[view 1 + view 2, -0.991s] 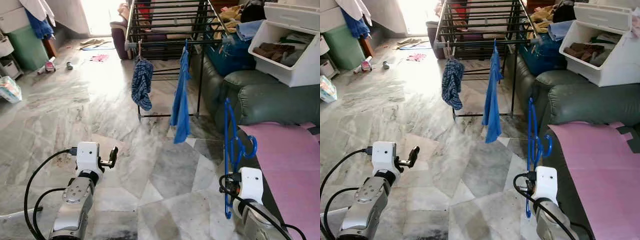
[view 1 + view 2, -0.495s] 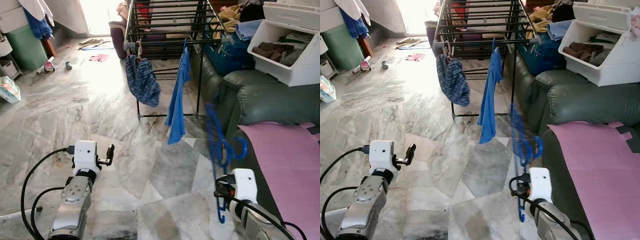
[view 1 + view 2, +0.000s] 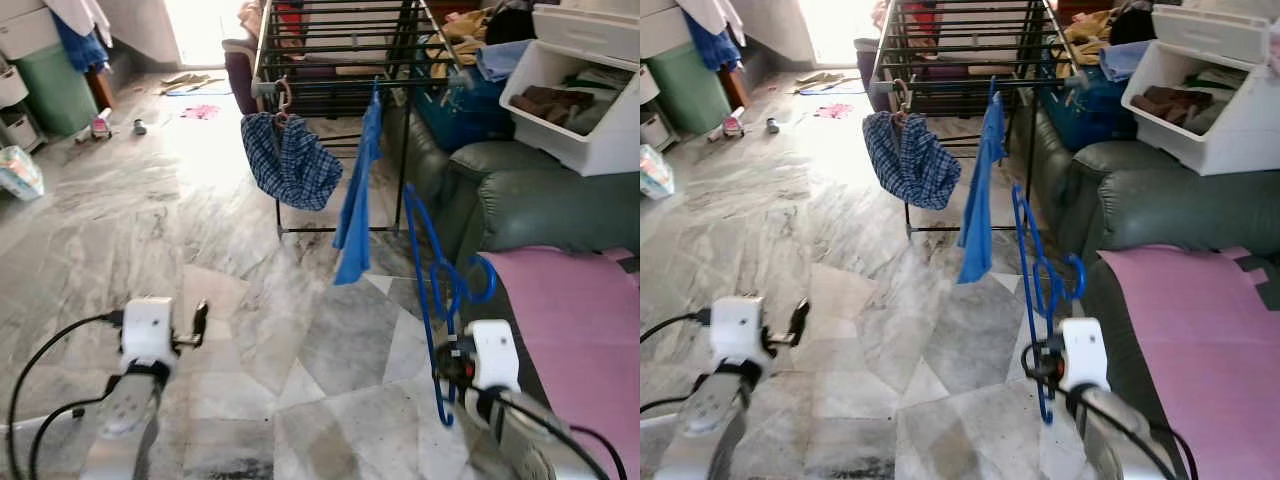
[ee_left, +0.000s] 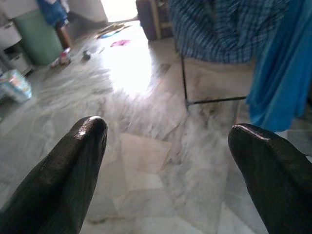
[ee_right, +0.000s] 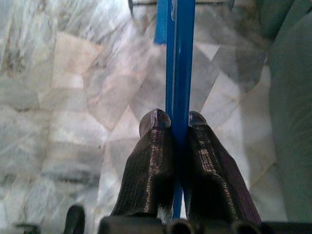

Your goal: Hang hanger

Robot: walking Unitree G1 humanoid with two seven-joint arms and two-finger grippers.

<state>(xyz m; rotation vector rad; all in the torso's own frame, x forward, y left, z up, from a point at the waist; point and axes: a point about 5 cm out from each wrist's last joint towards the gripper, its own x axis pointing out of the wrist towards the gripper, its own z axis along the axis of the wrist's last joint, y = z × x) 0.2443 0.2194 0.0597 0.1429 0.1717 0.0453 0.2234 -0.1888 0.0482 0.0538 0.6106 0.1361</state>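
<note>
A blue plastic hanger (image 3: 432,290) stands tilted in my right gripper (image 5: 176,122), whose black fingers (image 5: 156,146) are shut on its thin bar. It is low at the right, beside the green sofa. Ahead stands a black drying rack (image 3: 335,60), with a checked blue garment (image 3: 290,165) and a plain blue cloth (image 3: 357,200) hanging from its front rail. My left gripper (image 4: 168,134) is open and holds nothing, low at the left over the marble floor.
A green sofa (image 3: 520,205) with a pink sheet (image 3: 585,330) lies at the right. A white bin of clothes (image 3: 585,90) sits on it. Toys and rags (image 3: 200,112) lie on the far floor, and green drawers (image 3: 55,85) stand at the far left.
The view of the rack is about the same. The checked garment has swung out wider. The hanger, still held, has tilted to the left. My left arm has moved a little left.
</note>
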